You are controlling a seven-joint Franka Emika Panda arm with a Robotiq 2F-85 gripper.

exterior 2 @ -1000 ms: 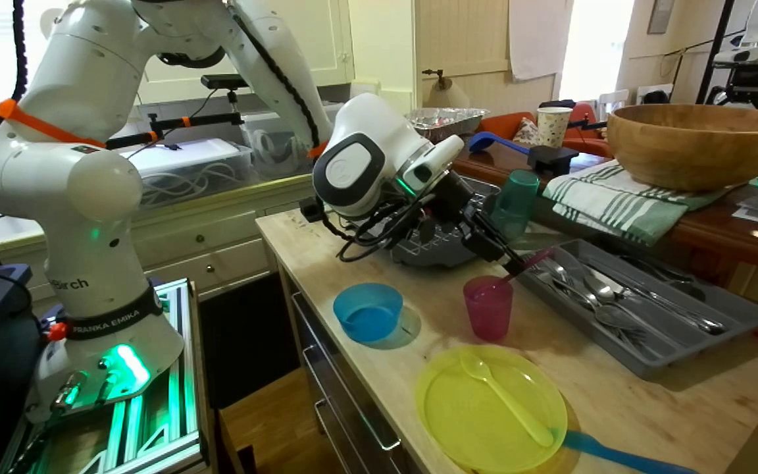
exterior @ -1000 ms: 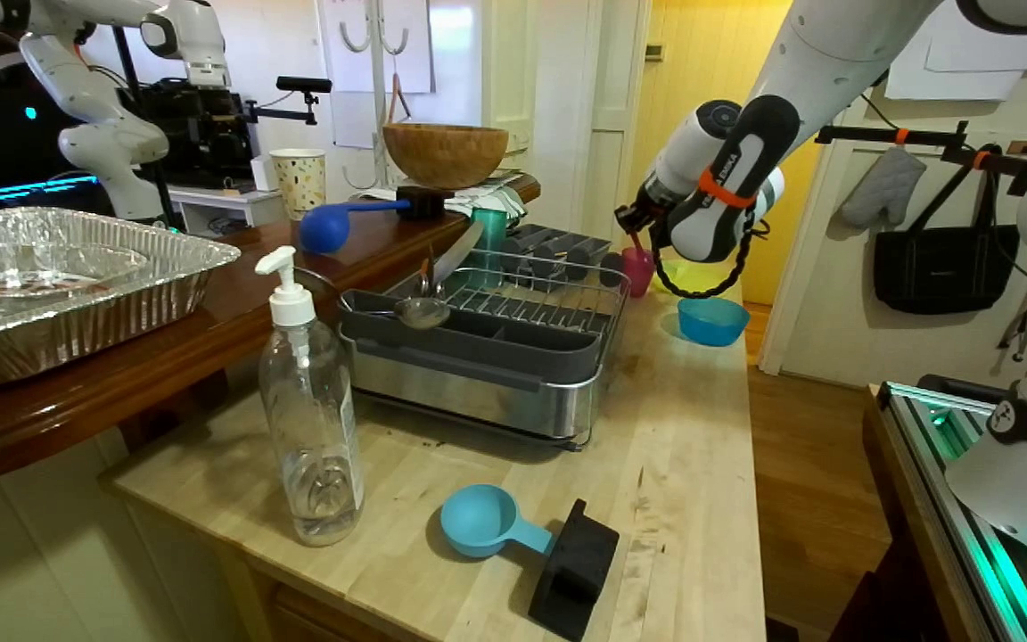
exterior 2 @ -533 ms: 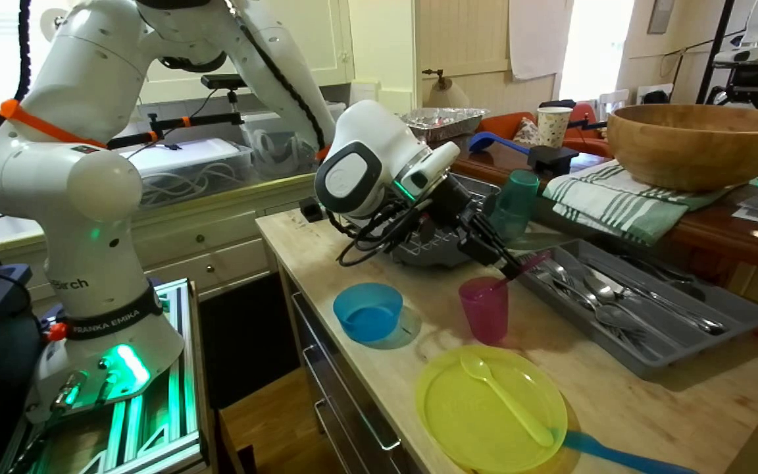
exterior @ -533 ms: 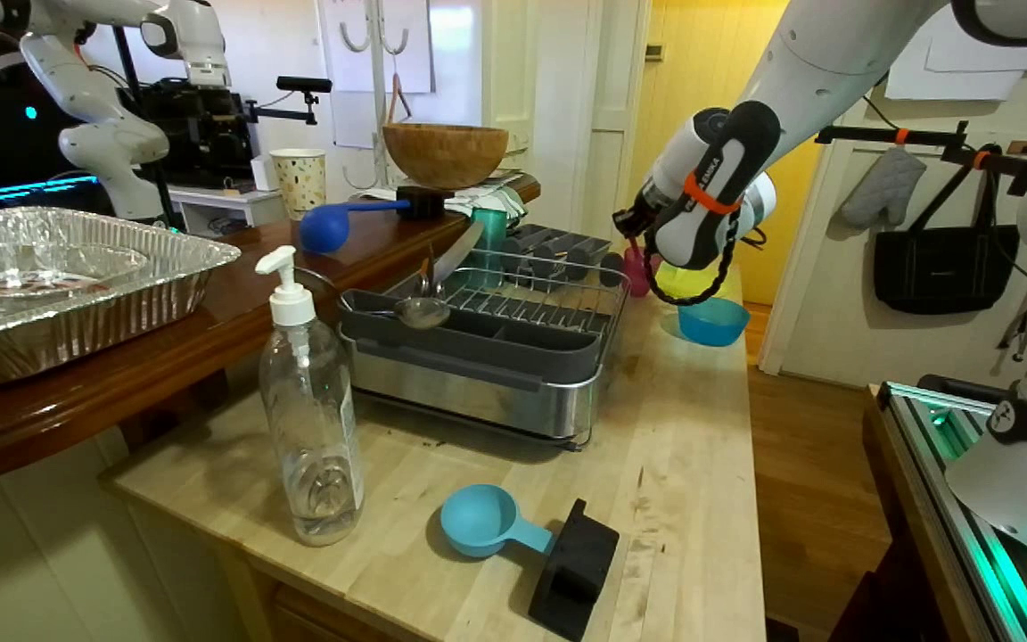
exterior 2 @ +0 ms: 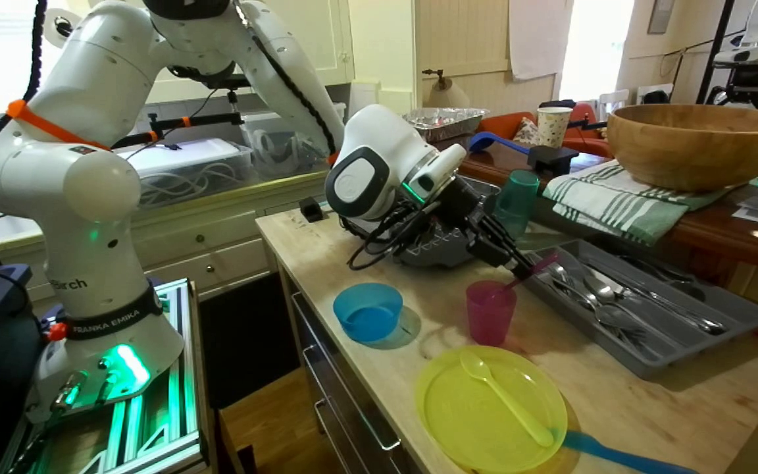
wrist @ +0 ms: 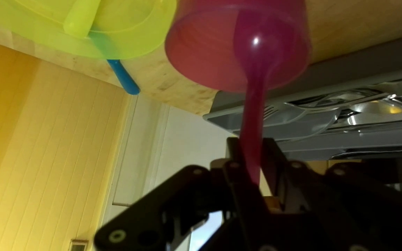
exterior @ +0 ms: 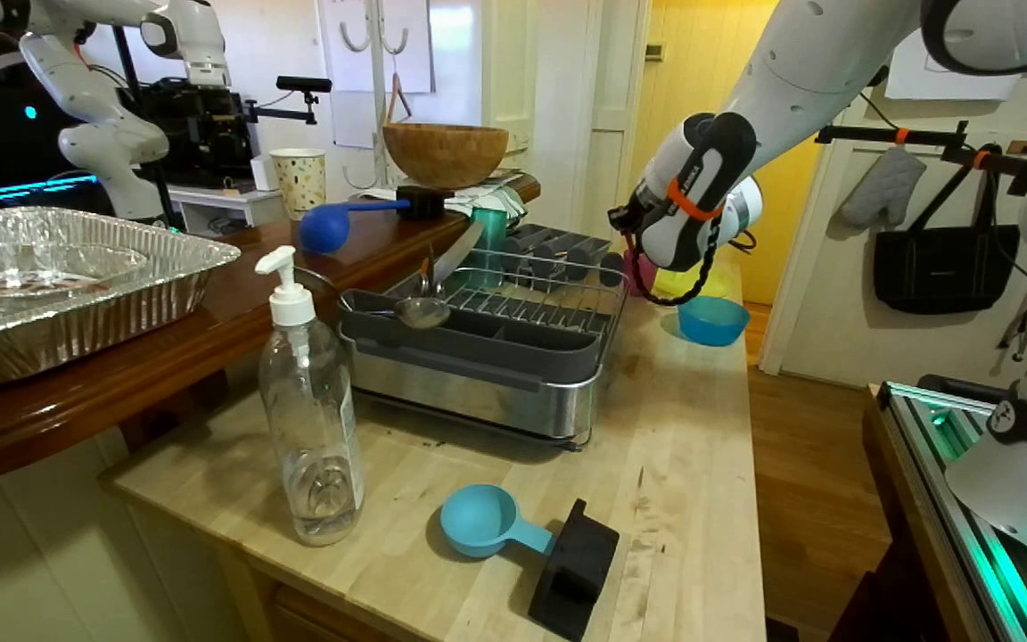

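Gripper (wrist: 252,153) pinches pink spoon (wrist: 255,96), bowl end in pink cup (exterior 2: 490,321)

The gripper bears on the spoon's handle from both sides, close to the handle's end; the rest of the handle shows past the tips in the wrist view. From that hold the spoon slants down across the cup's rim, and its bowl lies within the mouth. Whether it touches the cup's wall or floor is hard to tell through the tinted plastic. The cup stands upright on the wooden worktop (exterior 2: 675,424).

I judge the grasp done and the spoon's bowl end in place inside the cup; the release is not made, since the handle is gripped.

Farther out, near the cup, is the grey cutlery tray (exterior 2: 665,363), with metal cutlery (exterior 2: 614,316) in it. Also near the cup lies the yellow plate (exterior 2: 451,421), a yellow spoon (exterior 2: 507,398) across it and a blue utensil (exterior 2: 622,453) partly beneath its edge. The blue bowl (exterior 2: 367,322) stands on the side of the cup away from the tray. A dish rack (exterior: 478,401) shares the worktop.
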